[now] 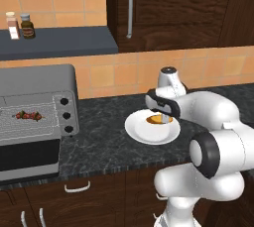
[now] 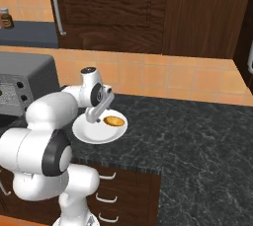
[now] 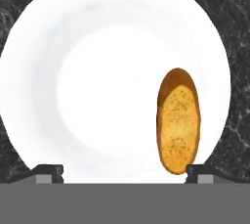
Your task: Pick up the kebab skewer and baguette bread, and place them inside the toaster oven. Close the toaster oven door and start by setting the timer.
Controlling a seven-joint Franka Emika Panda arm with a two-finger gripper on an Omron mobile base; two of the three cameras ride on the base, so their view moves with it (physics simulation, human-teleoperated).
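The kebab skewer already lies on the wire rack inside the toaster oven, at the left of the left base view, with the toaster oven door folded down and open below it. What remains is the baguette bread, which rests on a white plate on the dark stone surface.

The pincer hangs over the plate with its jaws spread wide and nothing between them; its two dark tips rise at the lower left and lower right of the hand view. In that view the bread lies in the right half of the frame, its long axis running nearly straight up and down, its lower end close beside the right fingertip and a little to its inside. The jaws therefore open across the frame, at right angles to the loaf's length, which suits a grip across its narrow width. But the loaf sits far off the pincer's midline, toward the right tip, and mostly ahead of the tips.

Judging from this, the coming move needs a shift toward the frame's right and a little upward before descending, so that the loaf lands between the tips. In the right base view the bread lies just beside the hand.
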